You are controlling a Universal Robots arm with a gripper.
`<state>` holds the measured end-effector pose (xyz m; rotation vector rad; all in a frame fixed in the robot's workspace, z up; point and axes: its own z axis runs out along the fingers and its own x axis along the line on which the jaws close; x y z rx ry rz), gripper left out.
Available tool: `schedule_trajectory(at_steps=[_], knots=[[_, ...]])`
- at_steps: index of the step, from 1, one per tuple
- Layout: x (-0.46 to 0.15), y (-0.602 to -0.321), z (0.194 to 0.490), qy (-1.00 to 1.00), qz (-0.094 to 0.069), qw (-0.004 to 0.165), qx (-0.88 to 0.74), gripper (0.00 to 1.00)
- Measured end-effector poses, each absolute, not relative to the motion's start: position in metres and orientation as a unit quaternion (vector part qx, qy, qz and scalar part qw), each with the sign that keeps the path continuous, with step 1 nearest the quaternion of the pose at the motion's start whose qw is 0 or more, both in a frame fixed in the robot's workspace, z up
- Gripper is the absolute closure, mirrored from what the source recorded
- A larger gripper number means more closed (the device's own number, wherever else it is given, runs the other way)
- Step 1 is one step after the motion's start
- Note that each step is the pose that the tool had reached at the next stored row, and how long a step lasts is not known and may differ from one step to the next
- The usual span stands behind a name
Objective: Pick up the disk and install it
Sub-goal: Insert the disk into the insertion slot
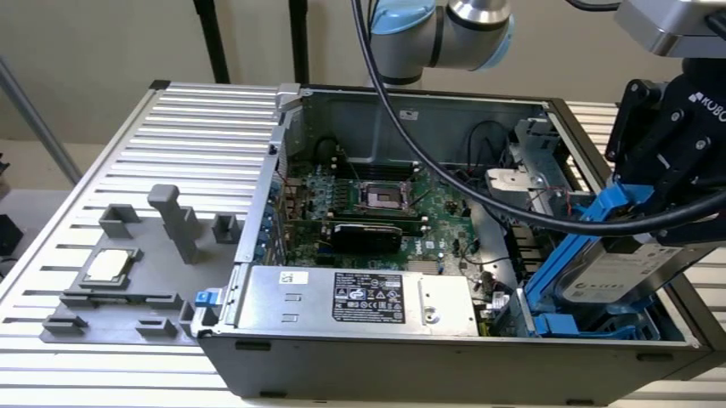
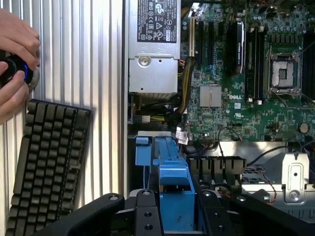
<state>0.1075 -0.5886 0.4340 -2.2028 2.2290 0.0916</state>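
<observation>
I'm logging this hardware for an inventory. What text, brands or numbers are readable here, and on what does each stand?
"ROBO", cut off by the edge of the exterior view: on the black body of the hand, which grips the disk.
"DELL": on the motherboard.
Black label on the power supply: too small to read.
White label on the disk: too small to read.
</observation>
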Motion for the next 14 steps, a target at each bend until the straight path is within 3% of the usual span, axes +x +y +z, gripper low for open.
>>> schedule_trajectory(at_steps=[14], knots=[[0.109, -0.589, 0.419, 0.708, 0.031, 0.002, -0.705, 0.67]])
